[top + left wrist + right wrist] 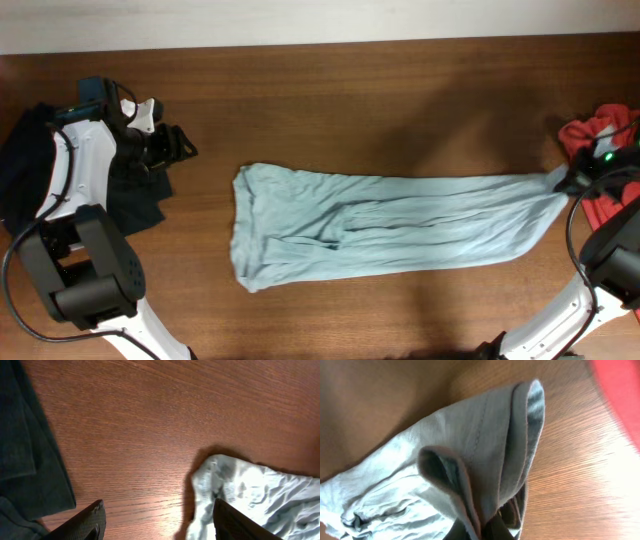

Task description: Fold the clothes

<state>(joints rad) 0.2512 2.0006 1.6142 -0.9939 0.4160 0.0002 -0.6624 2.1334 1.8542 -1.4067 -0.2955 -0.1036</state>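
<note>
The pale grey-blue T-shirt (380, 225) lies stretched into a long band across the table, its wide end at the left. My right gripper (572, 183) is shut on the narrow right end, and in the right wrist view the bunched fabric (485, 435) runs down into the closed jaws (492, 532). My left gripper (183, 148) stands open left of the shirt, over bare wood. In the left wrist view its fingers (90, 522) frame the table, with the shirt's edge (250, 490) by the right finger. Nothing is between them.
A dark navy garment (30, 160) lies heaped at the far left under the left arm, also visible as dark cloth (25, 460). A red garment (605, 165) lies at the right edge beside the right gripper, seen as a red cloth (620, 390).
</note>
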